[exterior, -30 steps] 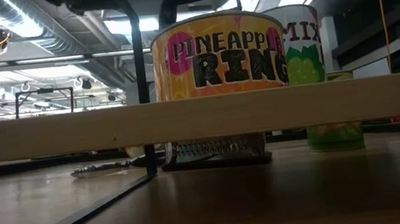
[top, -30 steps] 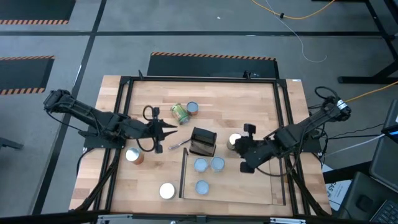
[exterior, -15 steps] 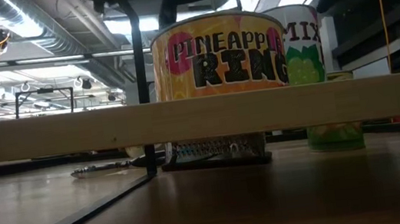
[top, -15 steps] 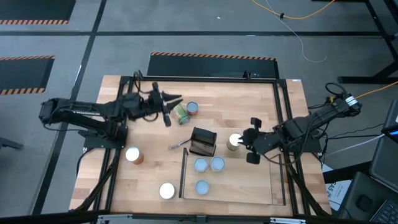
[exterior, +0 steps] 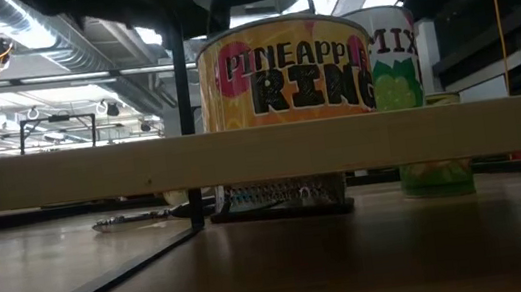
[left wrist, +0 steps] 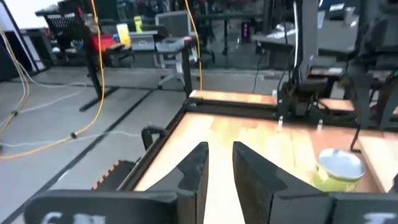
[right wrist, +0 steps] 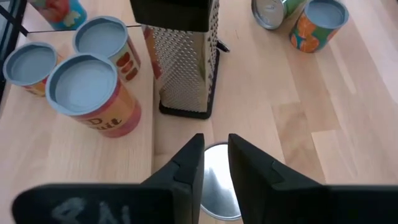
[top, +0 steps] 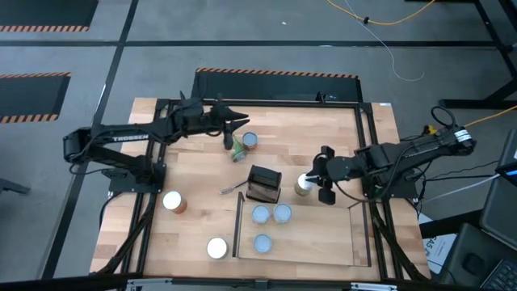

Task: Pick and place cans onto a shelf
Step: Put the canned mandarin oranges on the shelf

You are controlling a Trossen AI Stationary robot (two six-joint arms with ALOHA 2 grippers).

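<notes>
The shelf (top: 355,234) lies at the near right and bears three pale-blue-topped cans (top: 260,213); its board (exterior: 271,152) and two of these cans (exterior: 281,71) fill the low view. A silver-topped green can (top: 304,184) stands beside the grater. My right gripper (top: 315,176) hangs just over its top (right wrist: 217,186), fingers a narrow gap apart (right wrist: 214,140). A green can (top: 234,149) lies on its side next to an upright pale-topped can (top: 250,141) at the far middle. My left gripper (top: 237,125) hovers by them, fingers a narrow gap apart (left wrist: 221,152).
A black-handled metal grater (top: 263,183) stands mid-table, a small utensil (top: 230,189) left of it. A red-orange can (top: 172,201) and a white-topped can (top: 216,247) stand at the near left. The black frame (top: 161,162) runs round the tabletop.
My left gripper has swung from the table's left middle toward the far edge and now points nearly level past the lying green can. My right gripper has moved a little toward the far edge, over the silver-topped can. No can has moved.
</notes>
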